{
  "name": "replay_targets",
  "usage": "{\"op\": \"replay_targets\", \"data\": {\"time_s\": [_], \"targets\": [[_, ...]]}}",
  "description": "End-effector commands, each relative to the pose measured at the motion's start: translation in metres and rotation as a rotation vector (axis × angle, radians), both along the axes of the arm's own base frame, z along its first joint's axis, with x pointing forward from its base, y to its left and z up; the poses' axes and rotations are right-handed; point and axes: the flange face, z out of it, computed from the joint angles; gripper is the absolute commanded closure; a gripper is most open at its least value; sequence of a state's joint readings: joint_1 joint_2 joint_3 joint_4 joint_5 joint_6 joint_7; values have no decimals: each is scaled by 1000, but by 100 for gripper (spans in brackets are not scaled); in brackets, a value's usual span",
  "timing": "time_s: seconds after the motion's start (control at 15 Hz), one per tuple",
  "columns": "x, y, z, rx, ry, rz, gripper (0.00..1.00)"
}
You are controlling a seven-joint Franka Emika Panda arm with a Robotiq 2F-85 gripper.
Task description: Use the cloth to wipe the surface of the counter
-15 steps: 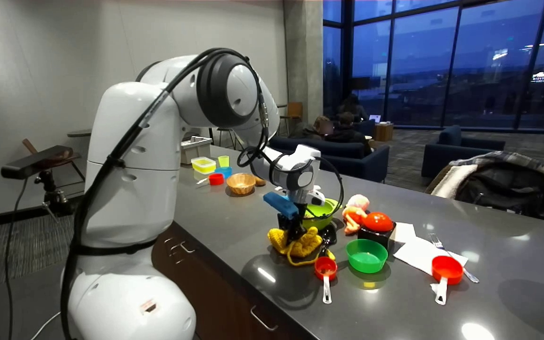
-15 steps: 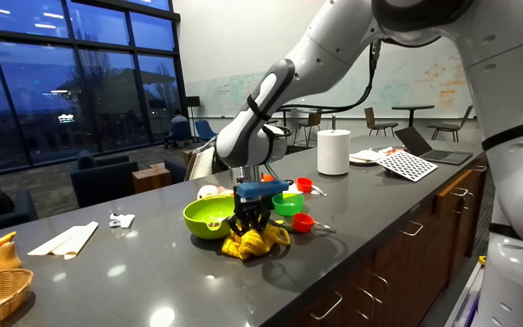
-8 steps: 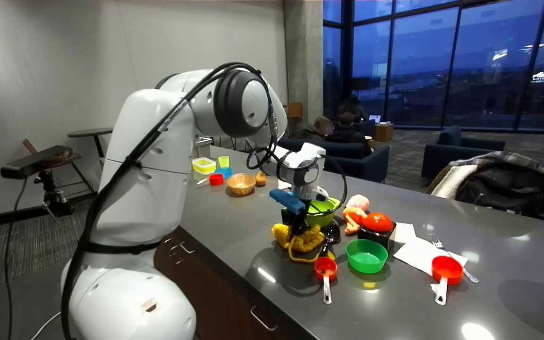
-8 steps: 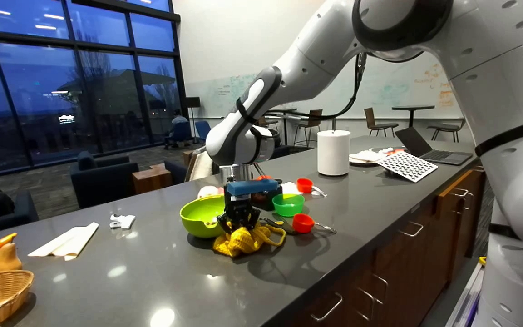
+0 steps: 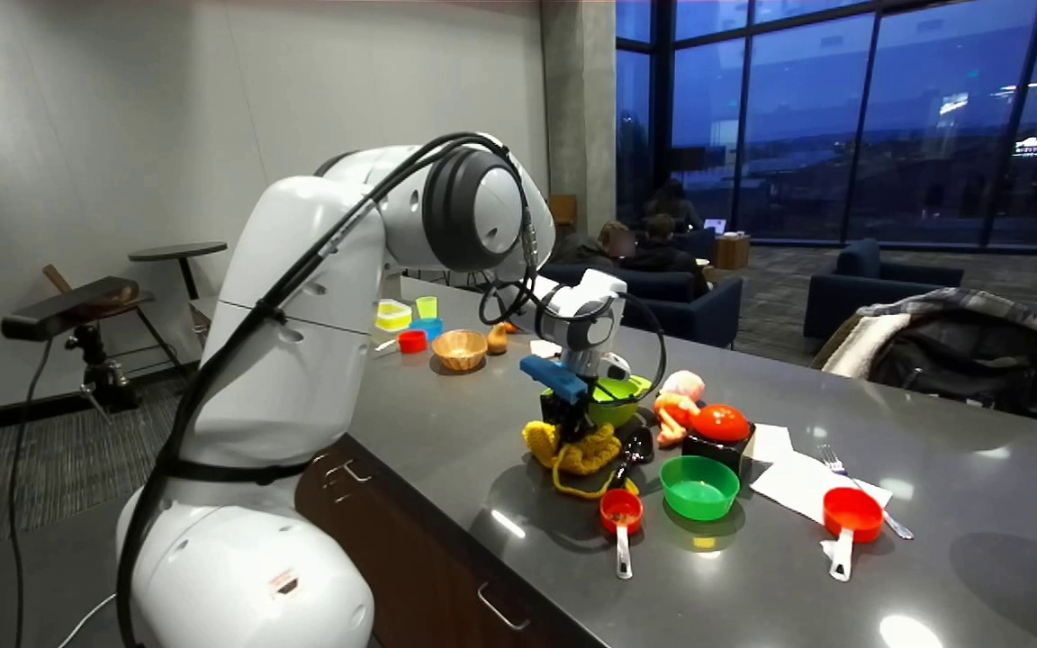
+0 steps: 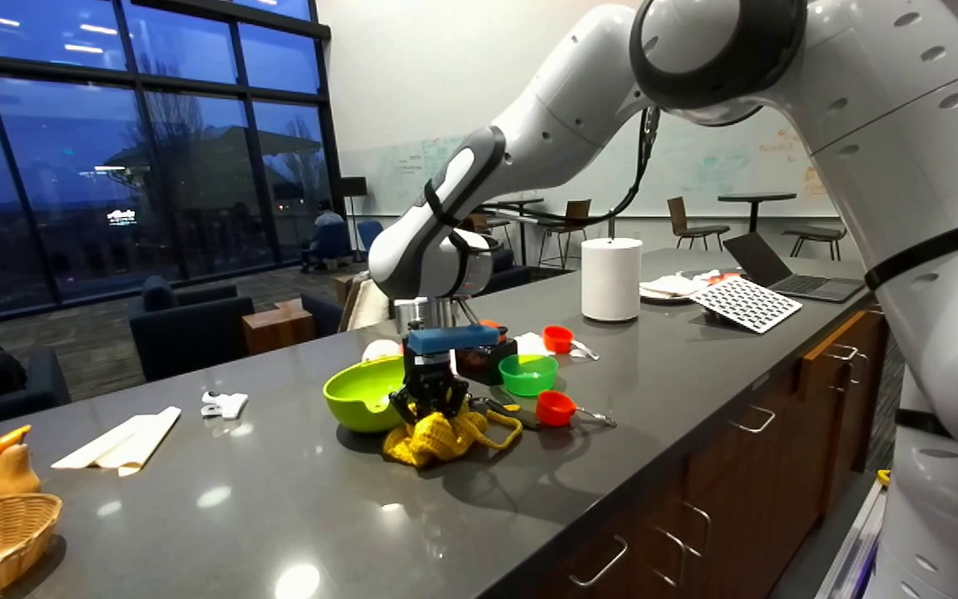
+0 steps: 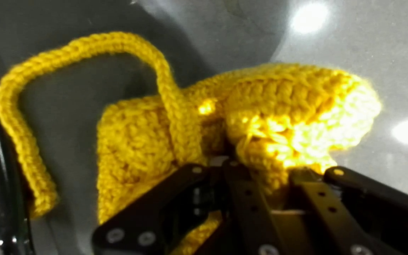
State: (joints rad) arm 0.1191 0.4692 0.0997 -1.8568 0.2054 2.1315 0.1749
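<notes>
On glossy gray tabletop [image 6: 279,524], pinching fold of yellow crocheted cloth [image 7: 282,92], bunched directly under hand [image 7: 270,173]; just beside hand, lime-green bowl [image 6: 354,412]; farther from hand, red measuring cup [image 6: 555,413].

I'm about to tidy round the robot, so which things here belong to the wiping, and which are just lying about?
Wiping job: yellow cloth, gripper, counter.
Lying about: lime-green bowl, green bowl, red measuring cups, paper towel roll, laptop, wicker basket.

Pincer [image 7: 270,173], yellow cloth [image 6: 437,441] farther across counter [image 6: 329,507]; lime bowl [image 6: 354,414] too
</notes>
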Motion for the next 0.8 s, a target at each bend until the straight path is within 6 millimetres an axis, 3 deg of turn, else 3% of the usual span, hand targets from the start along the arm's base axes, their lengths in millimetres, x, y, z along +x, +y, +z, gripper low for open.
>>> {"op": "replay_targets", "data": {"time_s": [0.0,0.53,0.73], "targets": [[2,-16,-13,-18,9,-14,95],[-11,-62,-4,-55,15,-90,95],[-22,-79,-10,-64,18,-121,95]]}}
